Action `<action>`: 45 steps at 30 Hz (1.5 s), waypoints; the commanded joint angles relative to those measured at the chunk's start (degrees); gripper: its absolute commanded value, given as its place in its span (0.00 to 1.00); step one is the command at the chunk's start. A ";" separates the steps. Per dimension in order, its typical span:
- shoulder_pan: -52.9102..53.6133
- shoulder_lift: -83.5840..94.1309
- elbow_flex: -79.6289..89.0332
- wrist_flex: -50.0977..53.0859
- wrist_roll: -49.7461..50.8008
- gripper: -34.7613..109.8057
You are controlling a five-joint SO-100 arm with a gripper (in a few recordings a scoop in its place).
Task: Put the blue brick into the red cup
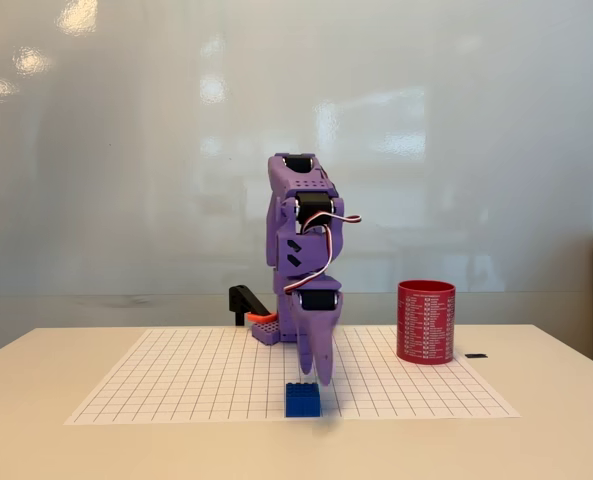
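Jaws hang just above the blue brick (302, 400); they are open. We see the red cup (426, 321) standing apart on the tabletop (556, 420), its inside hidden.

Brick (302, 400): bright blue. Cup (426, 321): dark red, rows of white print. Arm (304, 250): purple, black motors. Mat (216, 375): white, thin dark grid. Table (36, 420): cream.

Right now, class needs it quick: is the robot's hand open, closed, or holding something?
Hand: down at the blue brick on the grid sheet; it is open, not closed or gripping.
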 commanded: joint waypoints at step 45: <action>4.39 17.23 -3.96 -10.55 0.44 0.24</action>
